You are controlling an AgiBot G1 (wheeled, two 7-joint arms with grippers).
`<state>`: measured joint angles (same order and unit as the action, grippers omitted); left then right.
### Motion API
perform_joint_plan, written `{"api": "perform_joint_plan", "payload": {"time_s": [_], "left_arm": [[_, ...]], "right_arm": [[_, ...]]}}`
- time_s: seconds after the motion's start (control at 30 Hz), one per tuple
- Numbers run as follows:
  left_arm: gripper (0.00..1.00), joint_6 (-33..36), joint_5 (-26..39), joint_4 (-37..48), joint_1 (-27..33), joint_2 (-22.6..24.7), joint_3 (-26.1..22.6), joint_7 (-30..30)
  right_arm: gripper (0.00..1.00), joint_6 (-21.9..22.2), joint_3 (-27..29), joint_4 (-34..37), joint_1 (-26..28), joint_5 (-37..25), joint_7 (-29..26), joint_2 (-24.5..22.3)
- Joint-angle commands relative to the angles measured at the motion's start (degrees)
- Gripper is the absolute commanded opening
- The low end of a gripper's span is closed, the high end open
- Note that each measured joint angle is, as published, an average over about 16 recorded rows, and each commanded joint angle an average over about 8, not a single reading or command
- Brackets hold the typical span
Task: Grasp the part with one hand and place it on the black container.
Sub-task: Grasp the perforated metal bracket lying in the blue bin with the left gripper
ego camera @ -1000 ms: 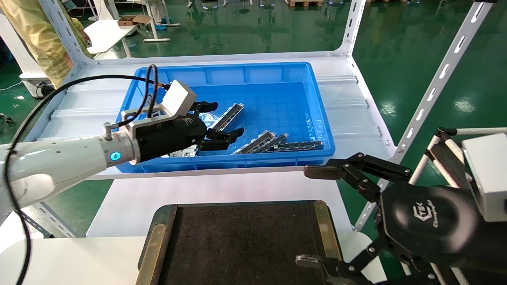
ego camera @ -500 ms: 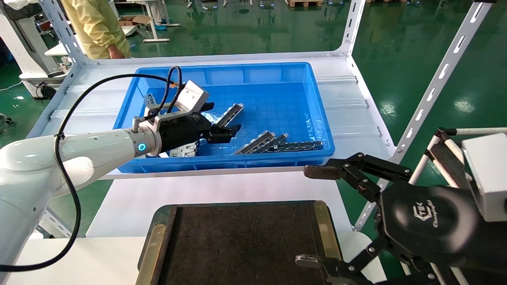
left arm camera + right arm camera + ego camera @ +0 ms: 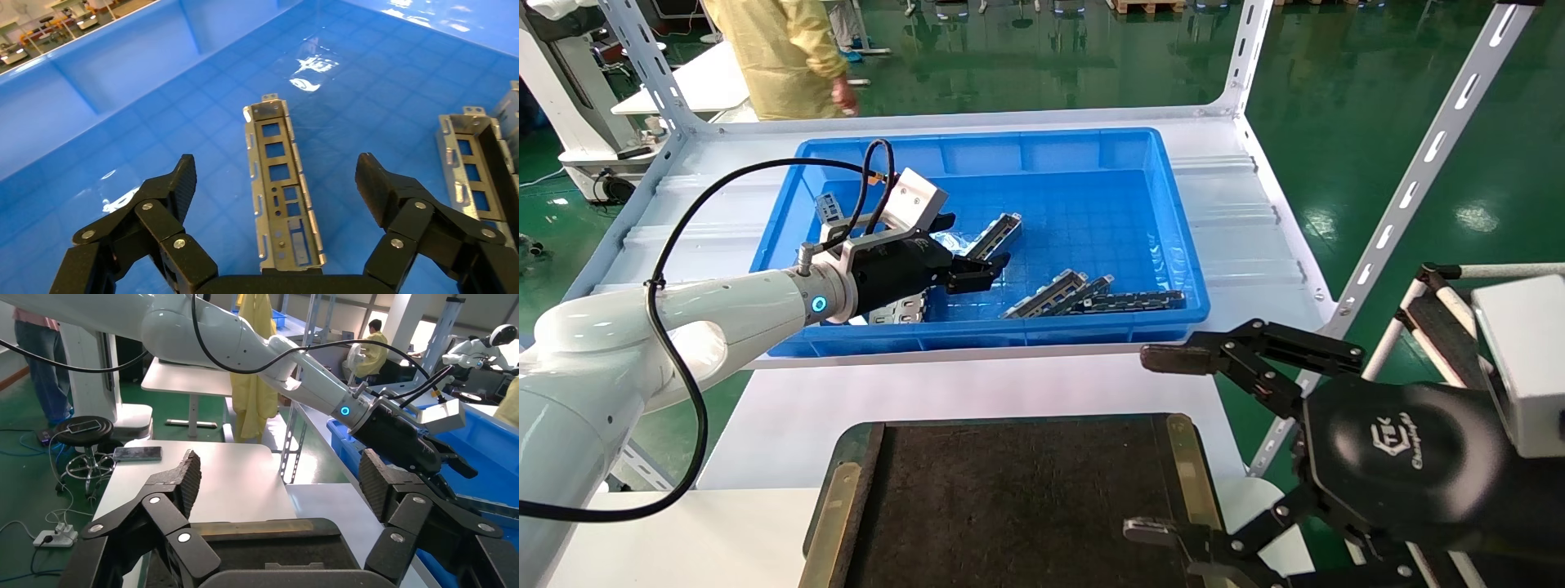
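Left gripper (image 3: 275,184), jaws spread, straddles the part (image 3: 280,184) lying flat mid-floor of the blue bin (image 3: 1091,147); thin, stiff, slick stamped metal, best pinched across its long edges

The left gripper (image 3: 972,249) sits lower and farther into the blue bin (image 3: 1173,245) than a second ago, its fingers (image 3: 179,184) now spread to either side of the part (image 3: 280,184). The person in yellow (image 3: 780,49) is farther right behind the shelf. The right gripper (image 3: 1164,445) has stayed in place.
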<state>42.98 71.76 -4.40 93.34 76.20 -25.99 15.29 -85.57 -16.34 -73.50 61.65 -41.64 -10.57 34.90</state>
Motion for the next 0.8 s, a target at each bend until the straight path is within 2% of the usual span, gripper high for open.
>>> {"api": "perform_joint_plan", "payload": {"time_s": [0.03, 0.8], "left_arm": [[0.00, -0.28, -0.24, 0.66, 0.02, 0.08, 0.15, 0.59], [0.00, -1.57, -1.61, 3.24, -0.69, -0.17, 0.97, 2.34]], "right_arm": [[0.00, 0.00, -0.01, 0.00, 0.00, 0.01, 0.00, 0.00], [0.00, 0.04, -0.10, 0.00, 0.02, 0.07, 0.05, -0.04]]}}
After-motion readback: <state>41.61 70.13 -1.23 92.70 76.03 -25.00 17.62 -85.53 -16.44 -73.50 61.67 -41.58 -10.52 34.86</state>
